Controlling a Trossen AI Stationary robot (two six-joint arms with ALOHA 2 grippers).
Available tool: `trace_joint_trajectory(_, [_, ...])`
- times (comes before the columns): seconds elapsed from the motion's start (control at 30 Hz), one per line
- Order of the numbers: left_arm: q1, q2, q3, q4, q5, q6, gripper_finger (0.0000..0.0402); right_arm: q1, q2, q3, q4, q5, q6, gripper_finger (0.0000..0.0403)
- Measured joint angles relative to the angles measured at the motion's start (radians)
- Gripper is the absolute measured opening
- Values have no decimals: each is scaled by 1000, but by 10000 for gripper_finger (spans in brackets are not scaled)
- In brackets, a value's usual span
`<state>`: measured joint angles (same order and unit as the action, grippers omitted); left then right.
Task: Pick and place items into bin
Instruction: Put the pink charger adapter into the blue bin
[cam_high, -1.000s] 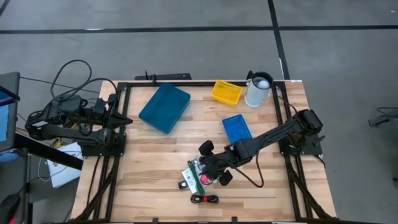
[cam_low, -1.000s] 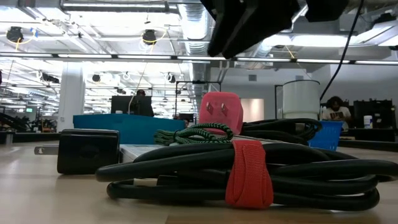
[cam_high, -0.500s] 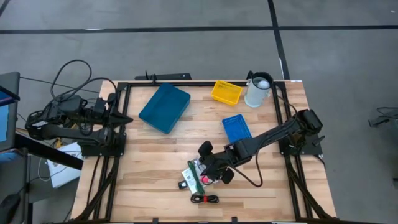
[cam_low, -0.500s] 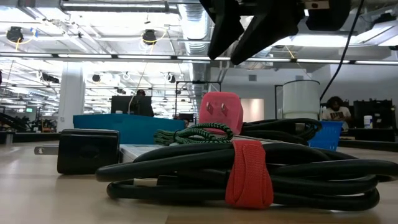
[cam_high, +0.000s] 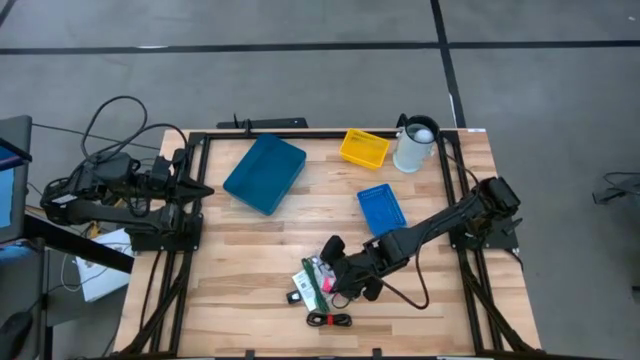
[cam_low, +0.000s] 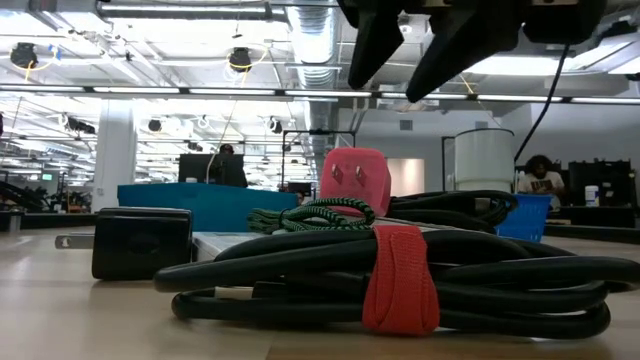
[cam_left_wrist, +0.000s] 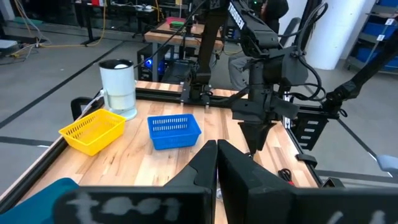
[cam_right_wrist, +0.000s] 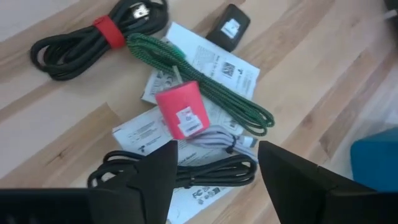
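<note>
The high camera looked straight down at the whole table (cam_high: 250, 250) from far up. The low camera sat on the tabletop, very close to the cords (cam_low: 400, 275), and looked level into the room. The left wrist camera looked across the table from far off. The right wrist camera looked down from close. Right wrist and low views shared the red-pink piece (cam_right_wrist: 182, 110).
</note>
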<state>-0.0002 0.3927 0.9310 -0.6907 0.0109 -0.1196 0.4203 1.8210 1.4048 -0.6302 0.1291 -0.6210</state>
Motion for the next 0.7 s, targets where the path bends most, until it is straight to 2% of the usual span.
trace_joint_trajectory(0.27, [0, 0, 0, 0, 0, 0, 0, 8, 0, 0, -10, 27, 0, 203])
trace_joint_trajectory(0.7, [0, 0, 0, 0, 0, 0, 0, 12, 0, 11, -59, 35, 45, 205])
